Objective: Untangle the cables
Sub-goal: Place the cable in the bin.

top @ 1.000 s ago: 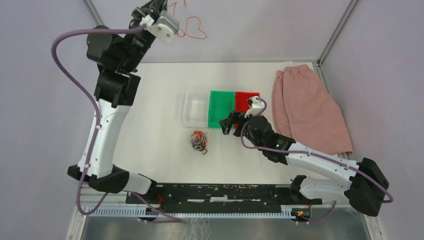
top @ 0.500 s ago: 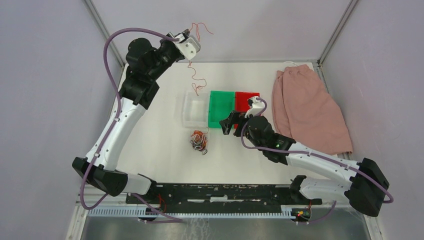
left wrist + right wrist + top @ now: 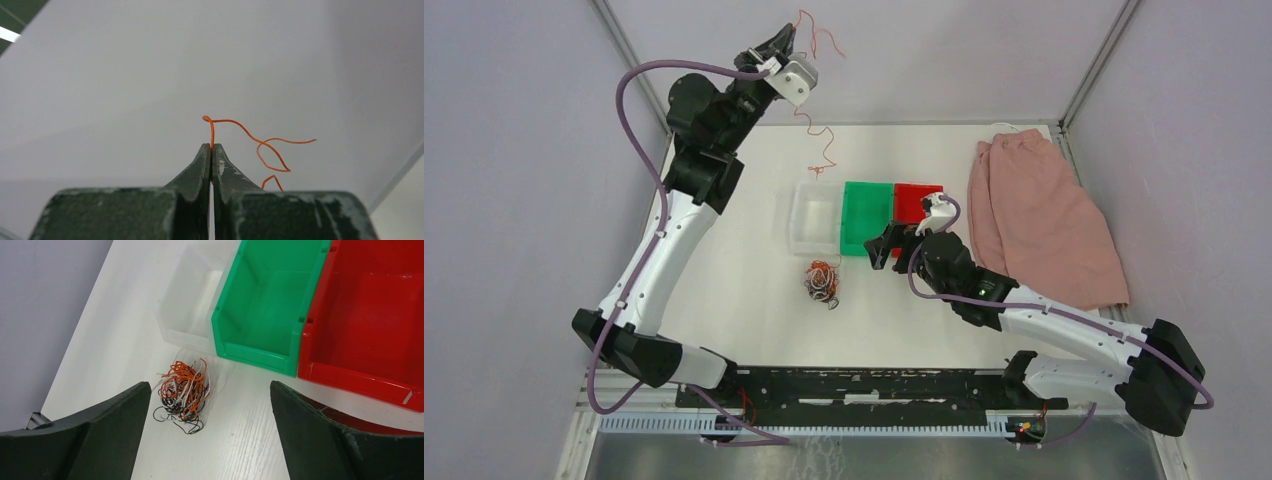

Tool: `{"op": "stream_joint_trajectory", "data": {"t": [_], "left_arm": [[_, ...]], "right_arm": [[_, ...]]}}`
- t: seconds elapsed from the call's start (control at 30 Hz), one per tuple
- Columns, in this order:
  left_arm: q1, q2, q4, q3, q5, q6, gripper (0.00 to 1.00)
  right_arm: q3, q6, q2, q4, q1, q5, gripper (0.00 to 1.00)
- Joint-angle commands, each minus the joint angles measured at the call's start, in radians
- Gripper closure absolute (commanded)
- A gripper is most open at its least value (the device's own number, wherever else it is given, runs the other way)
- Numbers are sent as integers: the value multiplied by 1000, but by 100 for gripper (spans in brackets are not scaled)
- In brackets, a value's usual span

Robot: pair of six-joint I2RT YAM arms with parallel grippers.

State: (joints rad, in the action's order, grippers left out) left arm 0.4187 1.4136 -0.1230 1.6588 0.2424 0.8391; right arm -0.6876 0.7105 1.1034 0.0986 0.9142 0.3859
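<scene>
Left pincer [image 3: 211, 148] clenched on one orange cable [image 3: 227, 120] — right pincer [image 3: 209, 390] released, near the clump [image 3: 184, 391]

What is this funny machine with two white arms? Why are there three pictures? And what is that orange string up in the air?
It is a robot with two arms bolted to the edge of a table. The big picture looks down from above. The other two come from little cameras on the wrists, so each shows that arm's own fingers. The left fingers are pinched shut on one thin orange wire, held up high so it dangles. The right fingers are wide open and hold nothing. They hover near a tangled clump of cables, orange, black and white. Behind the clump stand three bins in a row: a clear bin, a green bin and a red bin. A pink cloth lies at the right.
</scene>
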Motion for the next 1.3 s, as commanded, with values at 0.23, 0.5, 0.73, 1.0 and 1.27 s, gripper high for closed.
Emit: {"op": "stream_joint_trajectory", "data": {"t": [0.23,0.5,0.73,1.0,1.27], "left_arm": [[2,-11,-400,22,-38,-27,97],[2,-50,-278,-49,-29,-55,97],[2,-89,-237,-207,-33,-75,97],[2,-133,-147,-425,-55,-94,97],[2,-148,-47,-593,-89,-29,97]], "right_arm": [[2,2,-28,9,-3,6,4],[9,11,-29,7,-4,8,4],[29,18,-52,10,-3,17,4],[55,17,-78,7,-3,38,4],[65,8,-102,-15,-4,56,4]]}}
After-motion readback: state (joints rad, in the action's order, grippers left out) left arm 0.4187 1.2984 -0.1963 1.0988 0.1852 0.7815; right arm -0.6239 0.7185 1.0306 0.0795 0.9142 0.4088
